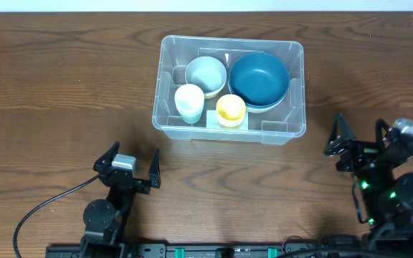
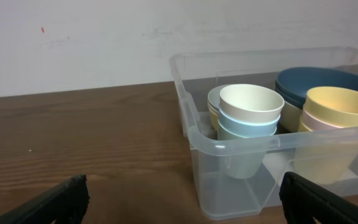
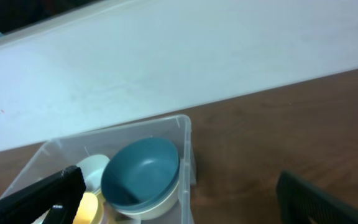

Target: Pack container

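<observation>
As both arms sit apart from it, the container (image 1: 278,135) stands on the wooden table (image 1: 49,86) at approx 12 o'clock in the overhead view, long axis running 9-to-3. Inside: dark blue bowl (image 1: 259,77) at the 3 o'clock end, pale blue bowl (image 1: 206,73) toward 10, white cup (image 1: 189,100) at 8, yellow cup (image 1: 230,107) at 6, all upright. Left gripper (image 1: 133,154): fingers spread, nothing btwn them; bin lies at approx 1 o'clock from it, near-left corner closest. Right gripper (image 1: 358,129): also spread & empty, bin at approx 10 o'clock, short wall facing it. Left looks a bit nearer, imo. Any further move turns on that: left gets the long front wall, right the 3 o'clock end w/ the dark bowl
</observation>
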`<action>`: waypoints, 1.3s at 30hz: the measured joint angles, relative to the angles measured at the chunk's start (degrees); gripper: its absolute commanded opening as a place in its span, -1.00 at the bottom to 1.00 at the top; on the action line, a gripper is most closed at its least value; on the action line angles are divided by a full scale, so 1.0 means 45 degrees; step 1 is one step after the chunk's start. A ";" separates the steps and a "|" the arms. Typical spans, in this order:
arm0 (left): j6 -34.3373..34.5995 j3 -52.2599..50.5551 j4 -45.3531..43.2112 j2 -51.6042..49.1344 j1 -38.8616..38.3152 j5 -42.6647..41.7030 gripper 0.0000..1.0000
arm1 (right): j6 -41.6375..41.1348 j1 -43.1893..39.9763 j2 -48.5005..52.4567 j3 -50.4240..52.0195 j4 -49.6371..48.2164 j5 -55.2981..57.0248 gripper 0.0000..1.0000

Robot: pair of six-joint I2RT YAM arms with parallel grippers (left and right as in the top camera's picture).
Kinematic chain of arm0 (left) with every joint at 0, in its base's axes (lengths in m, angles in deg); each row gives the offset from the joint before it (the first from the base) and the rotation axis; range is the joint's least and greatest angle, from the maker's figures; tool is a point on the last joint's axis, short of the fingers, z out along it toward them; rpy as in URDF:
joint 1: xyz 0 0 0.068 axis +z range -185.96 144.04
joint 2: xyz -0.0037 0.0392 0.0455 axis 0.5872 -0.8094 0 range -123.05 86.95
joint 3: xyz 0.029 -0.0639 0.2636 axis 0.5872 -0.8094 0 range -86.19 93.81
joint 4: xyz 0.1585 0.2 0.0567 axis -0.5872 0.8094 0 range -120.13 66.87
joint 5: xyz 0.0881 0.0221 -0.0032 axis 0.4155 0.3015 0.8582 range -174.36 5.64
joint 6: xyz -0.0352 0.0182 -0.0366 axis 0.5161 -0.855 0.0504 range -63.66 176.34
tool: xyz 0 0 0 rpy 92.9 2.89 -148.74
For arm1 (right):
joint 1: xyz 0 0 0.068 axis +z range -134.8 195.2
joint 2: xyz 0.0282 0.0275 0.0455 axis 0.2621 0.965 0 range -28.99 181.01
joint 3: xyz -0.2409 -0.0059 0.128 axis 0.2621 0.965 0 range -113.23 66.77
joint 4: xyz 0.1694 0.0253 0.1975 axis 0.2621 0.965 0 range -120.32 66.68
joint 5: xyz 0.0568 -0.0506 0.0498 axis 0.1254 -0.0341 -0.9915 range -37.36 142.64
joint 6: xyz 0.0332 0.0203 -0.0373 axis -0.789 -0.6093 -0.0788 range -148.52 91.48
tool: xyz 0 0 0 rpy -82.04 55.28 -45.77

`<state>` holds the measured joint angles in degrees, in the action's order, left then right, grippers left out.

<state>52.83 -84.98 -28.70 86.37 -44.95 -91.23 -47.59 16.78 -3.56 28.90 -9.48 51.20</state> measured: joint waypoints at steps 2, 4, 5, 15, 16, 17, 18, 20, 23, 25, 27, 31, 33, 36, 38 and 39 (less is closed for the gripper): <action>0.0005 0.0000 0.0005 0.0000 0.0000 0.0000 0.96 | 0.0078 0.0000 -0.0588 0.1049 -0.1025 -0.0068 0.99; 0.0000 0.0000 0.0005 0.0000 0.0000 0.0000 0.96 | 0.0325 0.0000 -0.1180 0.2035 -0.1904 -0.0126 0.99; 0.0005 0.0000 0.0005 0.0000 0.0000 0.0000 0.96 | 0.0500 0.0000 -0.1481 0.2516 -0.2302 -0.0165 0.99; 0.0005 0.0000 0.0005 0.0000 0.0000 0.0000 0.96 | 0.2565 0.0000 -0.4532 0.5882 -0.3230 -0.0597 0.98; 0.0000 0.0000 0.0005 0.0000 0.0000 0.0000 0.96 | 0.2764 0.0000 -0.4847 0.6198 -0.3245 -0.0646 0.98; 0.0000 0.0000 0.0005 0.0000 0.0000 0.0000 0.96 | 0.2875 0.0000 -0.5042 0.6402 -0.3264 -0.0665 0.99; 0.0000 0.0000 0.0005 0.0000 0.0000 -0.0005 0.96 | 0.3007 0.0000 -0.5251 0.6664 -0.3376 -0.0690 0.98; 0.0000 0.0000 0.0000 0.0000 0.0000 0.0000 0.96 | 0.3167 0.0000 -0.5435 0.7067 -0.3560 -0.0719 0.99; 0.0000 0.0000 0.0000 0.0000 0.0000 0.0000 0.96 | 0.3351 0.0000 -0.5445 0.7431 -0.3764 -0.0738 0.99; 0.0000 0.0000 0.0000 0.0000 0.0000 0.0000 0.96 | 0.3468 0.0000 -0.5445 0.7548 -0.3774 -0.0743 0.99; 0.0000 0.0000 0.0005 0.0000 0.0000 0.0000 0.96 | 0.3711 0.0000 -0.5445 0.7626 -0.3784 -0.0748 0.99; 0.0000 0.0000 0.0000 0.0000 0.0000 0.0000 0.96 | 0.4279 0.0000 -0.5445 0.7732 -0.3793 -0.0782 0.98; 0.0000 0.0000 0.0005 0.0000 0.0000 0.0000 0.96 | 0.4464 0.0000 -0.5445 0.7834 -0.3823 -0.0792 0.99; 0.0000 0.0000 0.0000 0.0000 0.0000 0.0000 0.96 | 0.4653 0.0000 -0.5464 0.8140 -0.3789 -0.0797 0.98; 0.0000 0.0000 0.0005 0.0000 0.0000 0.0000 0.96 | 0.4804 0.0000 -0.5459 0.8286 -0.3774 -0.0792 0.99; 0.0000 0.0000 0.0000 0.0000 0.0000 0.0000 0.96 | 0.4862 0.0000 -0.5469 0.8286 -0.3798 -0.0792 0.98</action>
<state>52.83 -84.98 -28.70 86.37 -44.95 -91.23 -25.71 16.78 -28.17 66.19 -26.57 47.64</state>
